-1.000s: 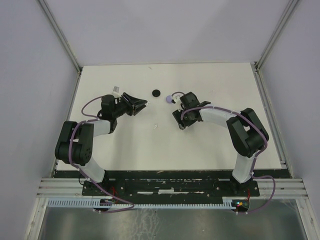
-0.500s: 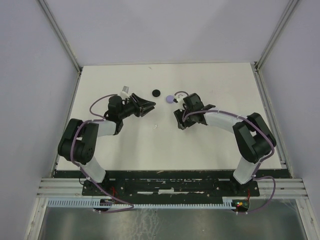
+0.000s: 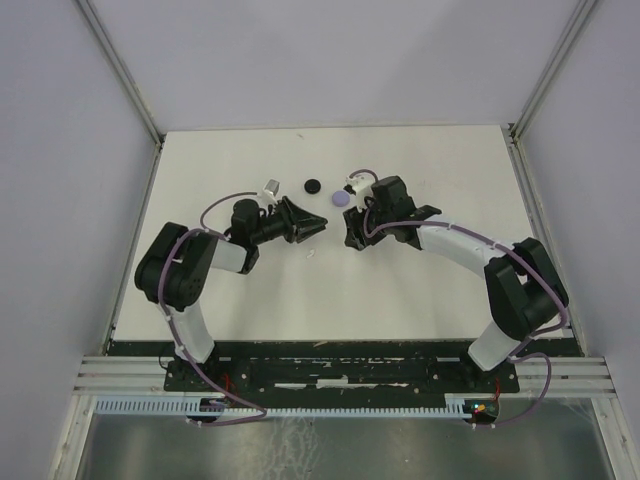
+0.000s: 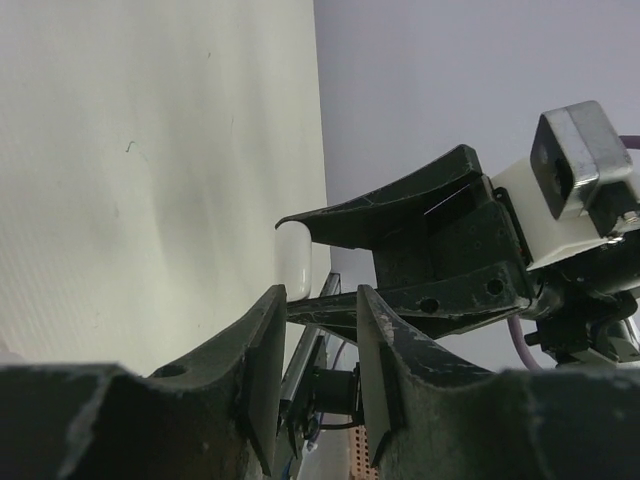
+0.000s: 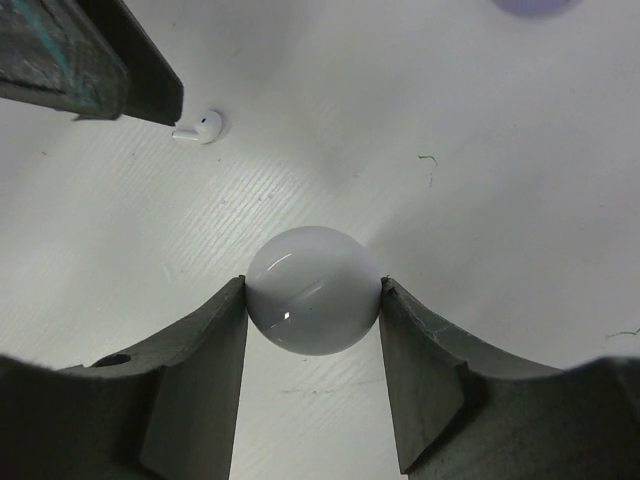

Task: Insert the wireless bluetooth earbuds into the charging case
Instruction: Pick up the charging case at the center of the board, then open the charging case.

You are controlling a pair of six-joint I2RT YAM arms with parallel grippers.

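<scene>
My right gripper (image 5: 313, 284) is shut on a round white charging case (image 5: 313, 292), closed, held low over the white table; the gripper also shows in the top view (image 3: 351, 238). A tiny white earbud (image 5: 200, 127) lies loose on the table, also seen in the top view (image 3: 311, 255). My left gripper (image 3: 322, 222) is open and empty, lying sideways with its tips close to the right gripper. In the left wrist view its jaws (image 4: 318, 300) frame the right gripper's fingers (image 4: 400, 215) and the white case (image 4: 295, 262).
A round black disc (image 3: 313, 185) and a round lilac disc (image 3: 341, 198) lie on the table behind the grippers. The lilac disc shows at the top edge of the right wrist view (image 5: 535, 4). Grey walls enclose the white table (image 3: 440, 290).
My left gripper has swung to the right, ending close to the right gripper. My right gripper has shifted slightly back and left, still holding the case.
</scene>
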